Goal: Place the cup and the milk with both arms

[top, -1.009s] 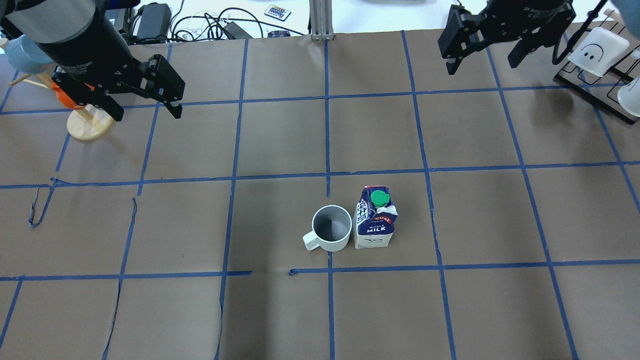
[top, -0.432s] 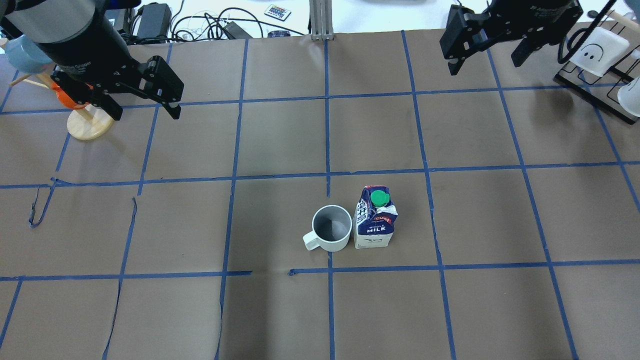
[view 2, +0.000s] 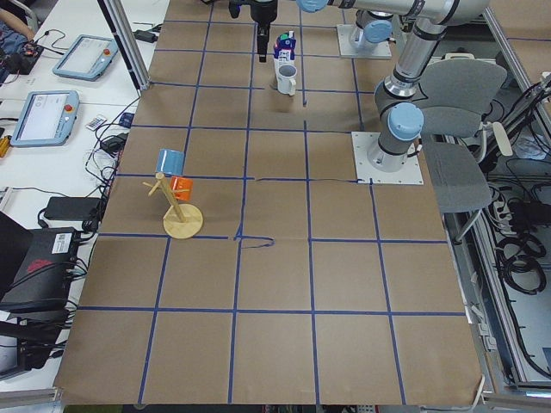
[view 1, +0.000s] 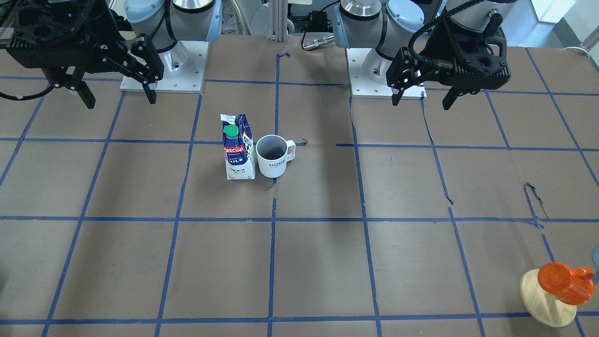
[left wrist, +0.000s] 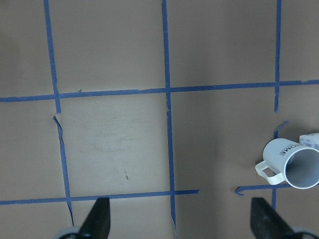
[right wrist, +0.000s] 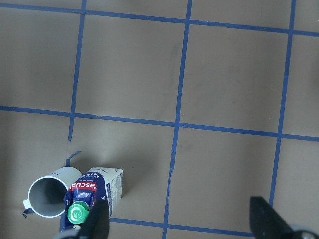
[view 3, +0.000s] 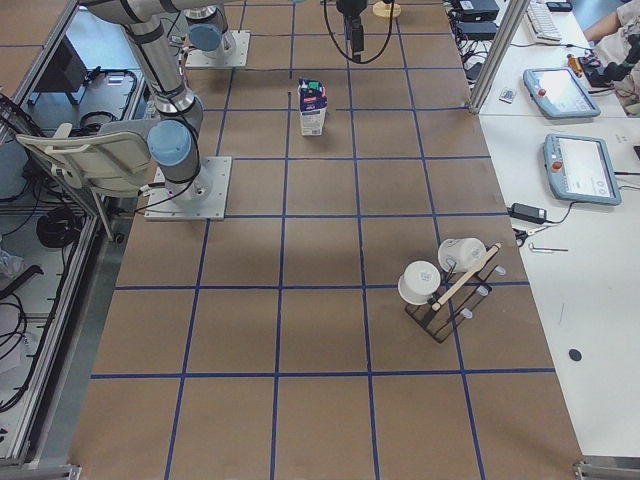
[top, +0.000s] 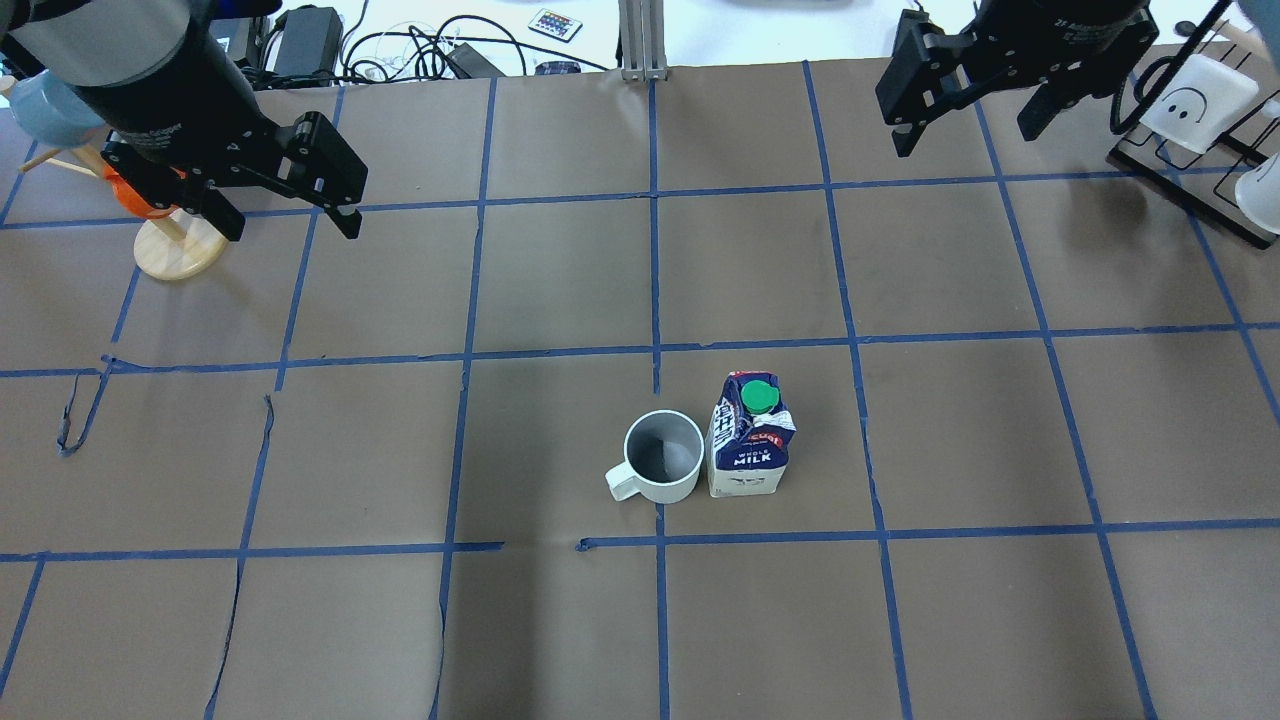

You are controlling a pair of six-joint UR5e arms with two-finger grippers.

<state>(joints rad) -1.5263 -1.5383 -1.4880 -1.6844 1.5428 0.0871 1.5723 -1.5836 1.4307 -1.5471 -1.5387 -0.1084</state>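
— How do the left gripper's fingers stand?

— Spread wide, with nothing between them. In the left wrist view both fingers (left wrist: 98, 221) frame bare brown paper. The left gripper (top: 290, 228) hangs above the near left of the table (top: 560, 270), well away from a wooden stand (view 1: 545, 299) that carries an orange mug (view 1: 561, 276).

— And the right one?

— Much the same. The right gripper (top: 966, 138) has its fingers (right wrist: 95, 223) wide apart and grips nothing. It hangs above the near right of the table, well away from a rack (view 3: 441, 306) with white cups (view 3: 418, 282).

— Where is the cup?

— The cup (top: 662, 458) stands upright near the middle of the table, a little to the near side, well apart from both grippers. Its handle points left and toward the robot.

— And the milk?

— The milk (top: 748, 440) stands upright just to the right of the cup, with its green cap on top. They are so close that I cannot tell whether they touch.
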